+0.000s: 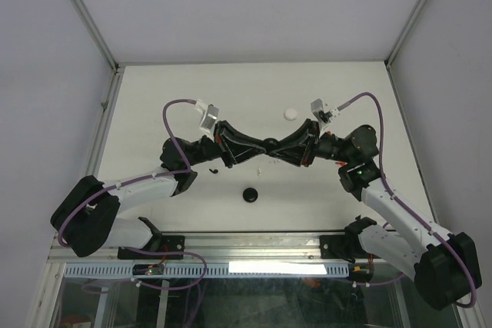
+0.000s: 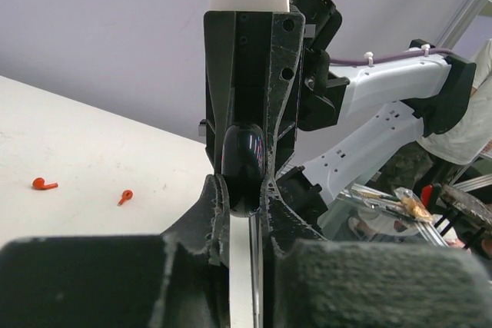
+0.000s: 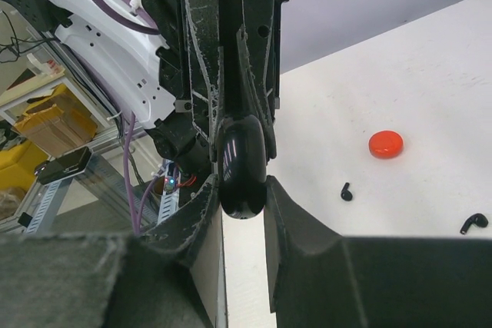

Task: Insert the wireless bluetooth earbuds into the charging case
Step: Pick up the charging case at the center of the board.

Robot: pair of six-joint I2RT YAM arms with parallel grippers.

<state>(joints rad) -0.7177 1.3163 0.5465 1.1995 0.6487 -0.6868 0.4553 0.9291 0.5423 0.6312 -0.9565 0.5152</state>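
A glossy black charging case (image 2: 243, 160) hangs above the middle of the table, pinched from both sides. My left gripper (image 2: 244, 193) is shut on its near end, and my right gripper (image 3: 243, 193) is shut on the opposite end of the case (image 3: 243, 165). In the top view the two grippers meet tip to tip, left (image 1: 259, 148) and right (image 1: 281, 149). Two red earbuds (image 2: 44, 184) (image 2: 126, 197) lie on the table in the left wrist view. Two black earbuds (image 3: 347, 191) (image 3: 474, 223) lie on the table in the right wrist view. The case lid looks closed.
A white round disc (image 1: 290, 114) sits behind the grippers and a black round disc (image 1: 250, 195) in front of them. A red disc (image 3: 385, 144) lies near the black earbuds. Metal frame posts (image 1: 96, 36) border the white table (image 1: 154, 97).
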